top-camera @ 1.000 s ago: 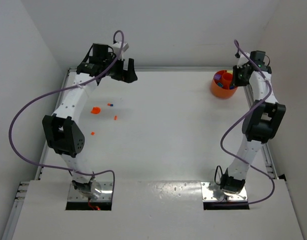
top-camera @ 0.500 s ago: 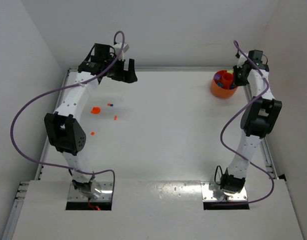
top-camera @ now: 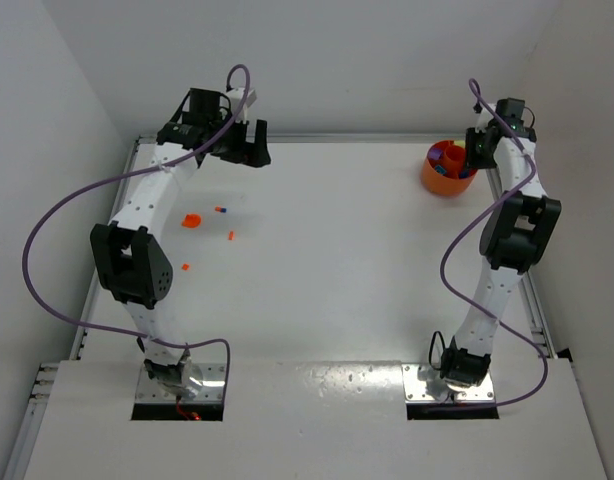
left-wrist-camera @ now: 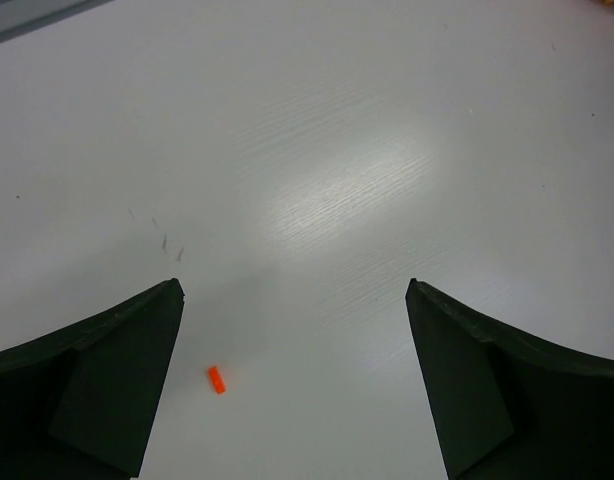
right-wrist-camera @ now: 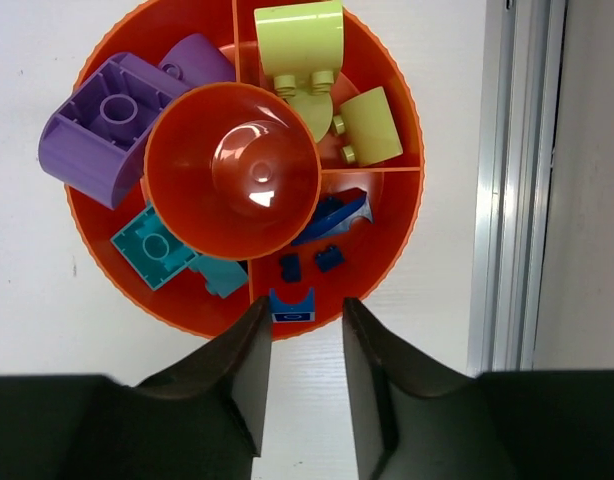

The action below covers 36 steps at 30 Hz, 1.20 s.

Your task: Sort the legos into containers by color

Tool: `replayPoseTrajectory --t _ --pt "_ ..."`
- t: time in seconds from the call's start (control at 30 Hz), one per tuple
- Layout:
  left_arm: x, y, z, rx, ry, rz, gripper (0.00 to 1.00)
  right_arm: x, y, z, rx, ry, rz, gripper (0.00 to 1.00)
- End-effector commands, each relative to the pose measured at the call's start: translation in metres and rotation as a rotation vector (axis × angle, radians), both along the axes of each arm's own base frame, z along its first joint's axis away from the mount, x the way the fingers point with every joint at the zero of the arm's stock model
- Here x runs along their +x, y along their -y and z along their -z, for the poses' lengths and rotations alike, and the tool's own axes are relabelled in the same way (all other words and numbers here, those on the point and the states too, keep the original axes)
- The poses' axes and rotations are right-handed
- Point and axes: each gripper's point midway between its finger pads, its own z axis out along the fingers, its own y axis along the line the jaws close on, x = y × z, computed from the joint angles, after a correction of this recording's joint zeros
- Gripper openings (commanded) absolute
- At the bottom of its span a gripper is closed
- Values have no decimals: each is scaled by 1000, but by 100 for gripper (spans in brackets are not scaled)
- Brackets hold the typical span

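Blue lego (right-wrist-camera: pixel 292 304) at orange bowl's (right-wrist-camera: pixel 413 215) 6 o'clock rim
Right fingers (right-wrist-camera: pixel 242 385) parted off it; left fingers (left-wrist-camera: pixel 107 380) spread, empty. Light, hard, slippery: pinch flat sides.

Orange divided bowl (right-wrist-camera: pixel 409 215) (bricks (right-wrist-camera: pixel 102 125) grouped by colour), one blue brick (right-wrist-camera: pixel 291 305) just beyond the slightly parted fingers (right-wrist-camera: pixel 237 385)

Far right corner of the surface (top-camera: pixel 337 260), there sat the divided bowl (top-camera: pixel 447 170), bricks (right-wrist-camera: pixel 117 120) in its compartments and the right claw (right-wrist-camera: pixel 299 310) over its near rim. Well apart on the left lay four loose legos (top-camera: pixel 191 220), just nearer than the left claw (top-camera: pixel 252 150).
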Motion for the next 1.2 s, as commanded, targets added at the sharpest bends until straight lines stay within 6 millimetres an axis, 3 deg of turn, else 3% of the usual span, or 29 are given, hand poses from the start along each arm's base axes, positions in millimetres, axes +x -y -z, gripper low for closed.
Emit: replayPoseTrajectory --t 0.0,0.23,0.27,0.33,0.4,0.5,0.6,0.7,0.77,0.87,0.97,1.03,1.13,1.17 --pt "5 -10 -10 35 41 -33 100 14 8 -23 -18 73 24 36" --pt "7 -16 -2 54 30 -73 100 15 -1 -37 -11 105 1 37" --pt "7 -16 -2 54 30 -73 100 15 -1 -34 -10 104 1 35" --pt "6 -16 1 56 21 -73 100 17 -8 -34 -3 105 -14 19" --pt "6 -16 1 56 21 -73 100 18 -4 -35 -14 111 8 17" --pt "6 -16 1 56 21 -73 100 17 -2 -35 -16 109 22 17" --pt "4 -17 1 56 21 -73 100 17 -2 -35 -16 109 22 31" --pt "4 -17 1 56 21 -73 100 17 -2 -35 -16 109 22 28" --pt "4 -17 1 56 21 -73 100 15 -1 -31 -21 99 29 35" --pt "4 -17 1 56 21 -73 100 16 -3 -31 -14 100 22 27" --pt "3 -15 1 43 16 -70 100 16 -4 -36 -15 110 9 28" --pt "3 -32 -8 13 26 -101 100 14 -10 -47 0 132 -9 29" --pt "5 -61 6 66 -1 -177 99 8 -21 -64 28 158 -52 33" --pt "1 -75 11 94 -26 -194 92 5 -33 -66 55 155 -84 34"
